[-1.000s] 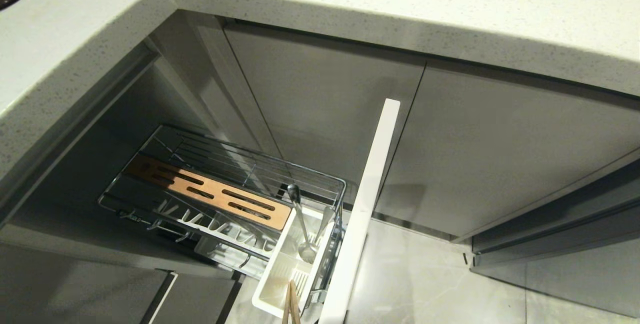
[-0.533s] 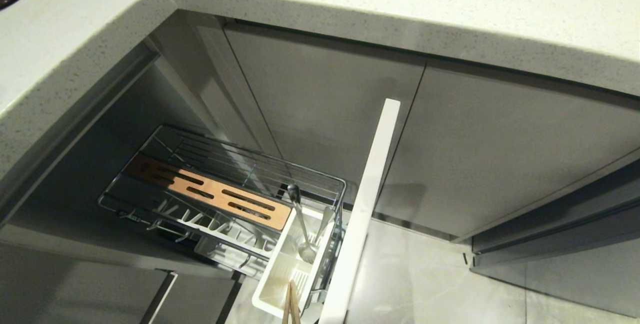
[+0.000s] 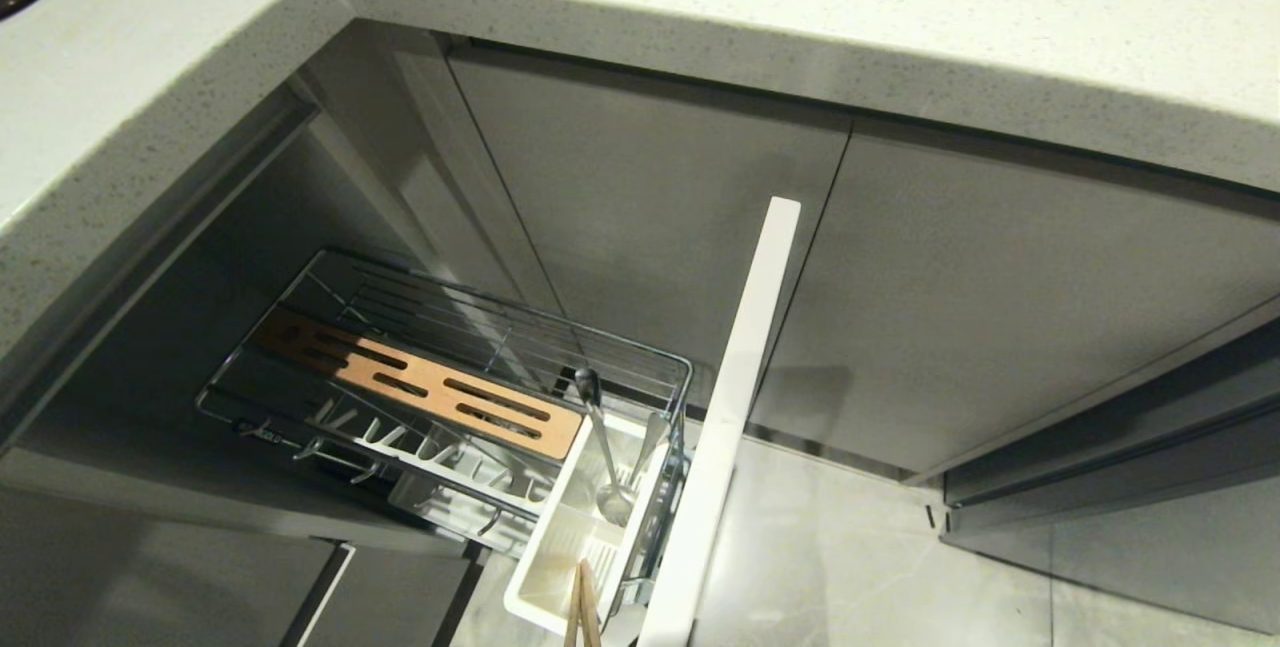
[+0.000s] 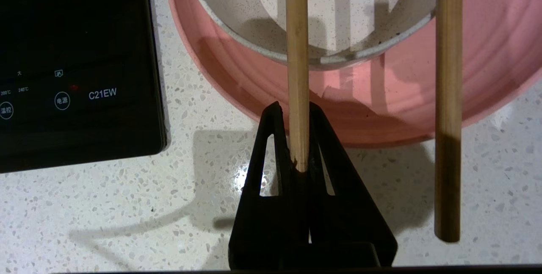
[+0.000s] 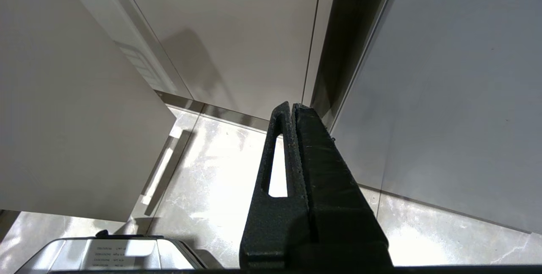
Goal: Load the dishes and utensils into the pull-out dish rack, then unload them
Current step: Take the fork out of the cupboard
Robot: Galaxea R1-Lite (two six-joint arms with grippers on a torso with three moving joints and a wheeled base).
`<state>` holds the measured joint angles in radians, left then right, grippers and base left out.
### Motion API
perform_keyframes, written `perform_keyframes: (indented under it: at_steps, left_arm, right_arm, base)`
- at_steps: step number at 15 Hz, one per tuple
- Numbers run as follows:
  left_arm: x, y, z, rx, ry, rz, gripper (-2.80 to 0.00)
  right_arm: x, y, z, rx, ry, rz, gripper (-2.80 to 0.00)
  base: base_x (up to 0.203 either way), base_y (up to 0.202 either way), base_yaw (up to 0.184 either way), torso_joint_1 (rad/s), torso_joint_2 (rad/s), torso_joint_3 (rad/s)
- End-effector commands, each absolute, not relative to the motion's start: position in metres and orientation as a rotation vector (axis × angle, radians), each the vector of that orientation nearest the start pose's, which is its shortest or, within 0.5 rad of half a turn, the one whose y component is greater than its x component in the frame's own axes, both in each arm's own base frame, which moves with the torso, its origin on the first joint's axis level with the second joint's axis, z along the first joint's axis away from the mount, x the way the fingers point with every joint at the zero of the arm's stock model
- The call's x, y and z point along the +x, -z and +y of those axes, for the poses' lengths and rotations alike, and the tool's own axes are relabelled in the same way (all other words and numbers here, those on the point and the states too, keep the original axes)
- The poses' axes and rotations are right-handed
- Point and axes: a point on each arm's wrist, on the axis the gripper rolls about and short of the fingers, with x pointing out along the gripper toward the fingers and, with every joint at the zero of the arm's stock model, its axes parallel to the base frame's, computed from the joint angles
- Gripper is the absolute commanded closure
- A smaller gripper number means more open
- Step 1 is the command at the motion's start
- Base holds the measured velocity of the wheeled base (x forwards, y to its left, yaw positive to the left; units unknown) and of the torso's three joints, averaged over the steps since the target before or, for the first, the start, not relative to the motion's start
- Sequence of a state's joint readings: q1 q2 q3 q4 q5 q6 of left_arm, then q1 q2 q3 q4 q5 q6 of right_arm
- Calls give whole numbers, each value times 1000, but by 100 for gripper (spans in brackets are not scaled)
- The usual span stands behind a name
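1. Head view, from the left: the rack (image 3: pixel 440 377) is pulled out under the worktop (image 3: pixel 150 77), and I see no plate or bowl in its wooden slot strip (image 3: pixel 415 382).
2. Further right, the white caddy (image 3: pixel 575 537) holds a spoon (image 3: pixel 600 447), handle up, and the tips of wooden sticks (image 3: pixel 582 612) at the frame's lower edge. Neither arm shows here.
3. Left wrist view: my left gripper (image 4: pixel 296 138) pinches one chopstick (image 4: pixel 297 53) near its end. A second chopstick (image 4: pixel 448 96) lies loose beside it across the plate (image 4: pixel 360 113), which sits on the worktop with the bowl (image 4: pixel 313 15) on it, next to a black cooktop (image 4: pixel 76 62).
4. Right wrist view: my right gripper (image 5: pixel 292 109) is pressed together, empty, parked low facing cabinet doors.
5. My reading: whether loading or unloading is under way I cannot tell; dishes are out, cutlery is partly in the caddy.
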<state>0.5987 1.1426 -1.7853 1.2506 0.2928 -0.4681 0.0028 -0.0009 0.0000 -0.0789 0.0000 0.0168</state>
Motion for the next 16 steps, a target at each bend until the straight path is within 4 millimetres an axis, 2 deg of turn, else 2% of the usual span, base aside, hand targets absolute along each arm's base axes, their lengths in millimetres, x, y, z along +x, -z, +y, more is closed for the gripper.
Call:
perform_keyframes:
  at_steps: [1, 8, 9, 16]
  left_arm:
    - [46, -379, 39, -524, -1004, 431, 0]
    - [47, -379, 41, -525, -1009, 423, 0]
    - [47, -379, 41, -525, -1009, 423, -280]
    - [45, -383, 40, -525, -1014, 393, -280]
  right_arm:
    - [-21, -76, 0, 17, -4, -52, 0]
    - [-21, -76, 0, 17, -4, -53, 0]
    - [-21, -76, 0, 17, -4, -54, 0]
    - [-21, -76, 0, 17, -4, -54, 0]
  base:
    - [0, 0, 0, 0, 0, 0]
    - [0, 0, 0, 0, 0, 0]
    - [0, 0, 0, 0, 0, 0]
    - [0, 0, 0, 0, 0, 0]
